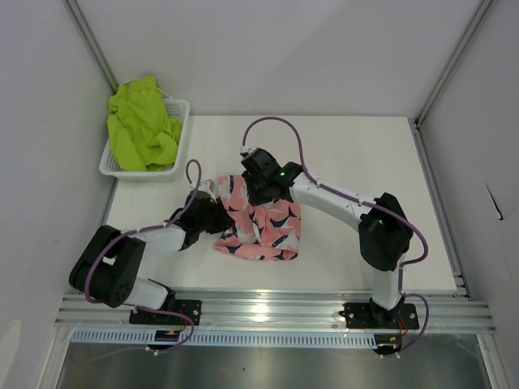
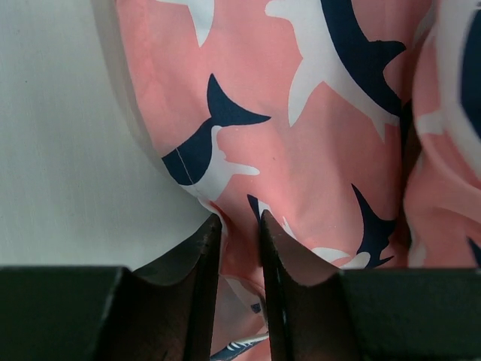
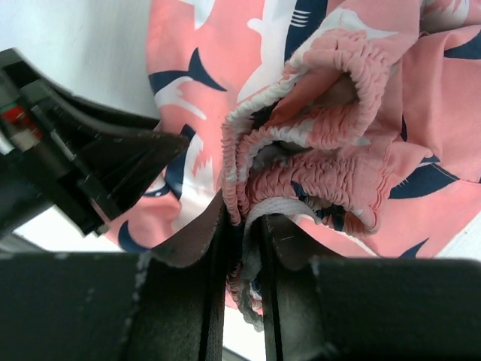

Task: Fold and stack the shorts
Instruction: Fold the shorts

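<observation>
Shorts lie in two places on the table (image 1: 365,146). The pink shorts (image 1: 261,227), printed with navy-and-white sharks, are bunched near the table's middle with both arms on them. At the cloth's 9 o'clock edge the left fingers (image 2: 204,252) stand narrow, and a fold of the pink fabric runs down between them, pinched. At its 12 o'clock end the right fingers (image 3: 289,241) are closed tight on the gathered elastic waistband, with a white cord caught in the same grip. The waistband puckers into a loose loop just above their tips. The green shorts (image 1: 142,121) sit heaped in a white mesh basket (image 1: 180,139) at the table's 10 o'clock corner. They spill over its far rim, well apart from the pink pair.
</observation>
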Motion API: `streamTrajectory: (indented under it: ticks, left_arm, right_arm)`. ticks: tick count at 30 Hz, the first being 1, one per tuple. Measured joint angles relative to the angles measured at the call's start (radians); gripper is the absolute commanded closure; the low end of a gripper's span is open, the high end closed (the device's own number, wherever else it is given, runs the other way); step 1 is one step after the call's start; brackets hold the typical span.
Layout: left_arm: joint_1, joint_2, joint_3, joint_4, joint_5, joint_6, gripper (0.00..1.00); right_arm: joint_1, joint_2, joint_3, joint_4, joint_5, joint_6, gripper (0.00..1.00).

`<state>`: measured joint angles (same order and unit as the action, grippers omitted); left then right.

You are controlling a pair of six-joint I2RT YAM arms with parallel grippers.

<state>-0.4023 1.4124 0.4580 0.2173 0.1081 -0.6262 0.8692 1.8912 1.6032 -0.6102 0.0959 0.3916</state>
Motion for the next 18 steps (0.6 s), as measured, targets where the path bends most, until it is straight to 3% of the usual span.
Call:
streamTrajectory:
  ticks: [14,17,18]
  left_arm:
    - [0.0,-0.036,-0.026,-0.014,0.0,0.0,0.71]
    - [0.0,-0.036,-0.027,-0.014,-0.001,0.0,0.71]
    - [0.0,-0.036,-0.027,-0.013,-0.001,0.0,0.71]
  right_arm:
    - [0.046,0.188,0.055,0.025,0.042,0.0,1.0]
    - [0.058,0.212,0.071,0.028,0.046,0.001,0.91]
    - [0.061,0.22,0.077,0.031,0.045,0.002,0.77]
